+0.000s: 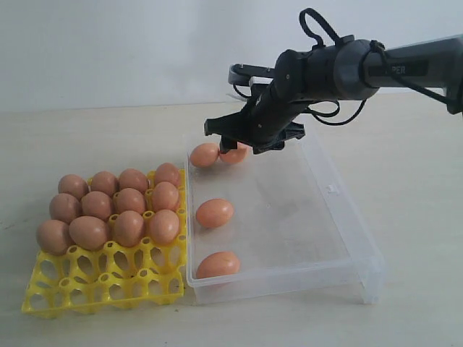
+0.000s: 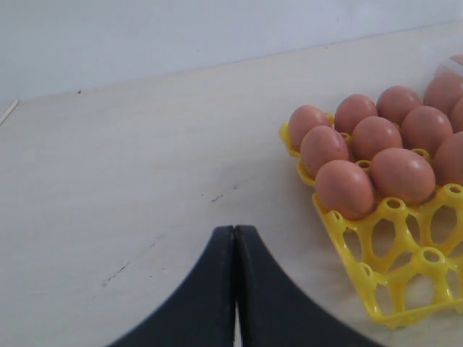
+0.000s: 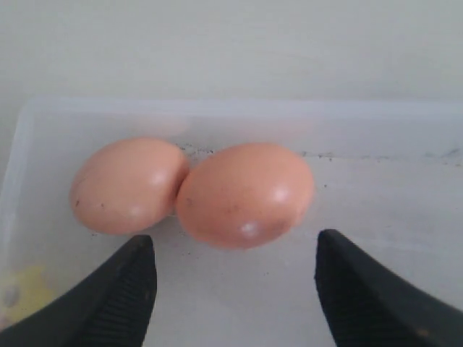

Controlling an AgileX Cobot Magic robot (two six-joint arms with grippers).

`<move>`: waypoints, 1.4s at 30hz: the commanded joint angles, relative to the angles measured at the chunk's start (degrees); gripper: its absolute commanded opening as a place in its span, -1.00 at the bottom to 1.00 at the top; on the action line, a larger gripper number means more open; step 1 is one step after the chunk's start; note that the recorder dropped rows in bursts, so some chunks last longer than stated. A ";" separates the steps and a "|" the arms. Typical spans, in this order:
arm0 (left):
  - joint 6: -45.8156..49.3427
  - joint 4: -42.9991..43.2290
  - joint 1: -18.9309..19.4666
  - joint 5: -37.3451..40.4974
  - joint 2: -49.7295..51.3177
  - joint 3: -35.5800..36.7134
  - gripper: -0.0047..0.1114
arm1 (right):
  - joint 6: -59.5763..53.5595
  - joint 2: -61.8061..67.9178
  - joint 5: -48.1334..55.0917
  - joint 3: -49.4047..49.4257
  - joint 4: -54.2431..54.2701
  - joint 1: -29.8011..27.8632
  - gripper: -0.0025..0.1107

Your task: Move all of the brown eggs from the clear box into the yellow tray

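Note:
Several brown eggs (image 1: 116, 206) fill the back rows of the yellow tray (image 1: 101, 289), and its front cups are bare. The clear box (image 1: 340, 238) beside it holds two touching eggs at its far left corner (image 1: 205, 155), one mid-left (image 1: 215, 213) and one near the front (image 1: 218, 264). My right gripper (image 1: 246, 147) hangs open just over the touching pair. In the right wrist view its open gripper (image 3: 235, 253) stands just short of the nearer egg (image 3: 244, 194), with the other egg (image 3: 129, 186) beside it. My left gripper (image 2: 235, 230) is shut and empty, above the table beside the tray (image 2: 405, 289).
The pale table (image 1: 87, 137) runs around the tray and the box. The box's low wall (image 3: 239, 116) stands right behind the two eggs. The tray touches the box's left wall. The left arm does not show in the exterior view.

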 commanded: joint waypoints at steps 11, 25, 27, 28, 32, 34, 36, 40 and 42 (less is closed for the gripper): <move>-0.23 -0.17 -0.28 -0.35 -0.32 -0.23 -0.92 | 1.11 2.87 -6.20 -0.43 -0.09 -0.12 0.14; -0.23 -0.17 -0.28 -0.35 -0.32 -0.23 -0.92 | 1.11 4.79 -10.86 -0.43 -0.24 -0.12 0.14; -0.23 -0.17 -0.28 -0.35 -0.32 -0.23 -0.92 | 1.11 4.79 -11.57 -0.43 -0.24 -0.12 0.14; -0.23 -0.17 -0.28 -0.35 -0.32 -0.23 -0.92 | 1.11 4.79 -11.83 -0.43 -0.24 -0.12 0.14; -0.23 -0.17 -0.28 -0.35 -0.32 -0.23 -0.92 | 1.11 4.90 -11.98 -0.43 -0.24 -0.12 0.14; -0.23 -0.17 -0.28 -0.35 -0.32 -0.23 -0.92 | 1.11 4.90 -11.98 -0.43 -0.24 -0.12 0.14; -0.23 -0.17 -0.28 -0.35 -0.32 -0.23 -0.92 | 1.11 4.90 -11.98 -0.43 -0.24 -0.12 0.08; -0.23 -0.17 -0.28 -0.35 -0.32 -0.23 -0.92 | 1.11 4.90 -11.75 -0.43 -0.09 -0.12 -0.20; -0.23 -0.17 -0.28 -0.35 -0.32 -0.23 -0.92 | -0.17 4.90 -11.65 -0.43 -0.22 -0.12 -0.53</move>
